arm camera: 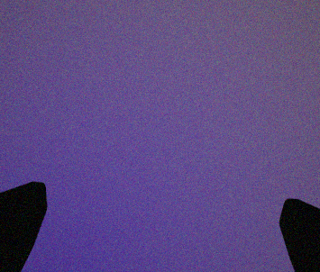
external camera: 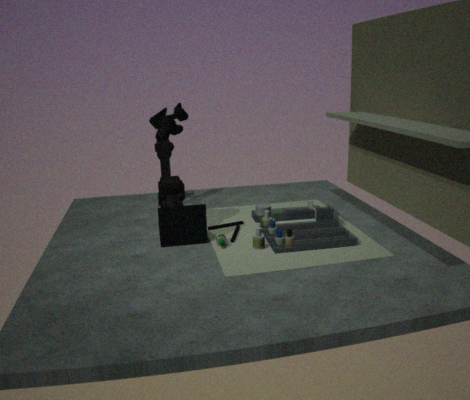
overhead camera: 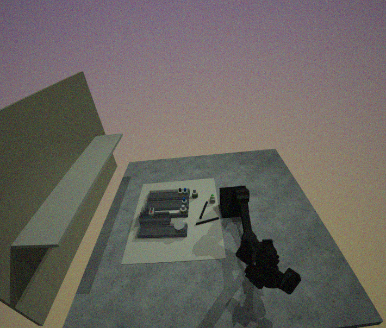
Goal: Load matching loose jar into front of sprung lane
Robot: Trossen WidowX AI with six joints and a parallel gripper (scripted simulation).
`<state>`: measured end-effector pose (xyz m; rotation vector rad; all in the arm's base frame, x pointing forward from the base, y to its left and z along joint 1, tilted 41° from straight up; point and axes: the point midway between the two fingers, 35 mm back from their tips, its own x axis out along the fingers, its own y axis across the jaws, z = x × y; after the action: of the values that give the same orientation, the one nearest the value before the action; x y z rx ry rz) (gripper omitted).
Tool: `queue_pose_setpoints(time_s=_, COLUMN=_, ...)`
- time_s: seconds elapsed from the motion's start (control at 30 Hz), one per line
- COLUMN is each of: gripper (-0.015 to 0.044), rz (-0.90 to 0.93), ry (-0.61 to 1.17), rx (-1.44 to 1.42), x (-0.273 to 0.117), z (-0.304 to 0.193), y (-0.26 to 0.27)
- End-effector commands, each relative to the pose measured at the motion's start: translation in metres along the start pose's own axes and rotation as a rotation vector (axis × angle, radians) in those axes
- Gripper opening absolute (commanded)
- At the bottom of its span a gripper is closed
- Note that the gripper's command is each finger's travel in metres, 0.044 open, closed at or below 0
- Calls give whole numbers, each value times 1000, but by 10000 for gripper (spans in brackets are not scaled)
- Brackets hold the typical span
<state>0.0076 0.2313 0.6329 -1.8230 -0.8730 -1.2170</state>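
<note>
The sprung lane holds a jar with a pale cap and yellowish label near its front, with a white rod behind it. The pusher plate is too small to make out. A loose jar with a grey-white cap and olive-yellow label stands upright in front of the lanes; it looks like the lane's jar. Another loose jar, green-capped, lies on its side near the arm's base. My gripper is open and empty, raised high and far from both, with only background between its fingers.
Neighbouring lanes hold blue-capped jars and a black-capped jar. A pale round object is at the lane block's far side in the exterior view. Two black sticks lie on the pale mat. A shelf stands beyond.
</note>
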Motion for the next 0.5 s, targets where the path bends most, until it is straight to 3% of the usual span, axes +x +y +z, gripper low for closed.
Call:
queue_pose_setpoints(time_s=0.0, gripper=426, rz=4, ry=5, rx=4, x=1, z=-3, y=1)
queue_pose_setpoints(time_s=0.47, gripper=440, rz=367, ry=350, rx=304, x=9, z=-183, y=144)
